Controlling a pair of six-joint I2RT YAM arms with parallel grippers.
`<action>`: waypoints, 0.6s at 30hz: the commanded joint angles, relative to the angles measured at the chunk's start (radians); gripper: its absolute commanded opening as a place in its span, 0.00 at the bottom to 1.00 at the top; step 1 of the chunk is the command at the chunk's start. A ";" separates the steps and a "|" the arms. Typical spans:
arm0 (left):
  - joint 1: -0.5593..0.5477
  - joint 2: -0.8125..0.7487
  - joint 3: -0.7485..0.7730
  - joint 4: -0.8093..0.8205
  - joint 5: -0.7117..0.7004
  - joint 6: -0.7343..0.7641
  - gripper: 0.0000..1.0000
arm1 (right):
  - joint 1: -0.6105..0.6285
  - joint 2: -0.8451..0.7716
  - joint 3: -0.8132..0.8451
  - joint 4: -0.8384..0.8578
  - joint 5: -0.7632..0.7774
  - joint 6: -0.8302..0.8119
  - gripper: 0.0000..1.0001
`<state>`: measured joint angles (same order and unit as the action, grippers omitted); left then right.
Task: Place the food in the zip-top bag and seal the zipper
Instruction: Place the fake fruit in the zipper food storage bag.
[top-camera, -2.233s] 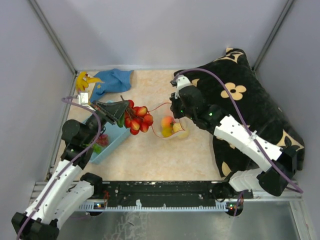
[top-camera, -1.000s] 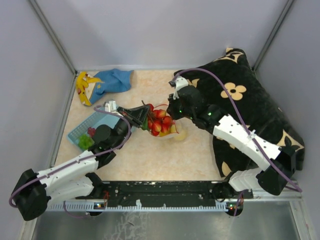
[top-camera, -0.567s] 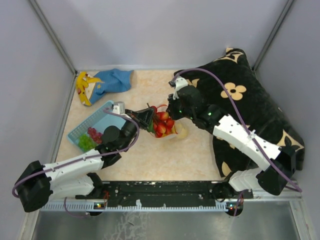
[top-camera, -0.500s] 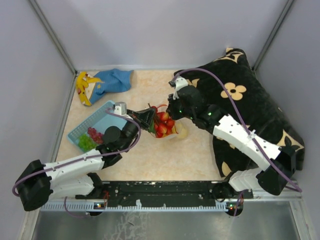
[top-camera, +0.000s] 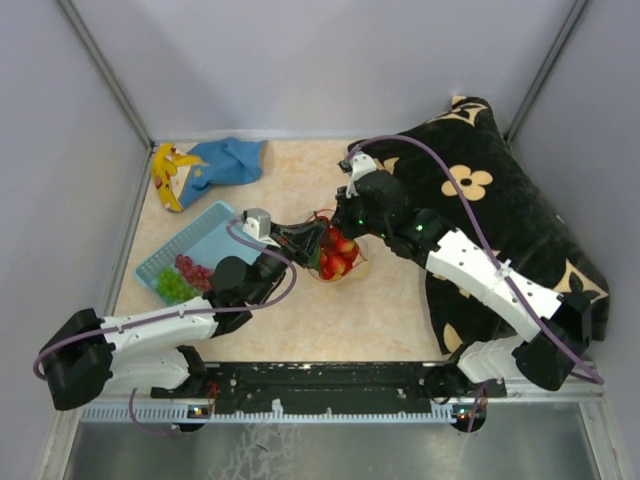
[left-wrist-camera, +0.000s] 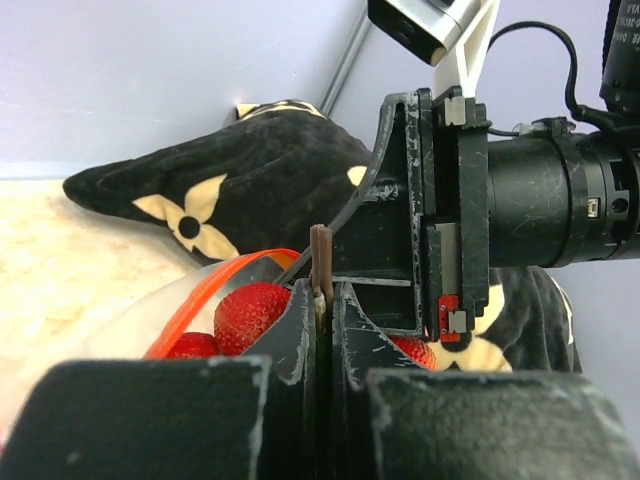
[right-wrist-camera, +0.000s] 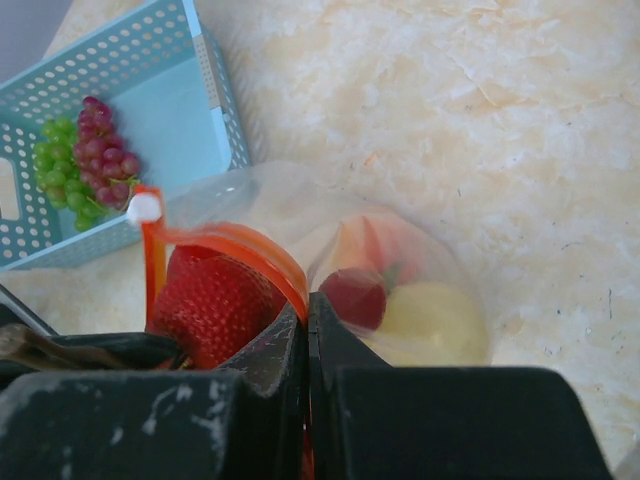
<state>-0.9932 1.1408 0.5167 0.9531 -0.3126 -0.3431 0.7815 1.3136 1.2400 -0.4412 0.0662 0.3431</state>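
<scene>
The clear zip-top bag (top-camera: 350, 268) lies mid-table with its mouth held up. My right gripper (top-camera: 345, 226) is shut on the bag's orange-red zipper strip (right-wrist-camera: 250, 245), whose white end piece (right-wrist-camera: 145, 207) sticks out to the left. My left gripper (top-camera: 306, 240) is shut on the brown stem (left-wrist-camera: 321, 262) of the red strawberries (top-camera: 336, 254), which hang inside the bag's mouth. The peach (right-wrist-camera: 362, 243) and the yellow fruit (right-wrist-camera: 430, 320) lie inside the bag. Green grapes (top-camera: 172, 287) and dark red grapes (top-camera: 192, 268) lie in the basket.
A light-blue basket (top-camera: 205, 232) stands at the left. A blue and yellow cloth (top-camera: 228, 160) lies at the far left corner. A black flowered cushion (top-camera: 490, 210) fills the right side, under the right arm.
My left gripper has carried the strawberries right from beside the basket to the bag and lowered them into its mouth. The right gripper has held the bag's rim in place.
</scene>
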 joint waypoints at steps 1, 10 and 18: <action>-0.007 0.031 0.039 0.065 0.049 -0.018 0.00 | 0.001 -0.032 0.053 0.067 -0.009 0.011 0.00; -0.008 0.015 -0.024 0.030 -0.151 0.030 0.00 | 0.001 -0.048 0.039 0.070 -0.011 0.010 0.00; -0.025 0.036 -0.023 -0.004 -0.132 0.170 0.00 | 0.001 -0.053 0.039 0.069 -0.011 0.009 0.00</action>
<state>-0.9962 1.1782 0.4946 0.9329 -0.4488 -0.2726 0.7815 1.3060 1.2400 -0.4347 0.0574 0.3447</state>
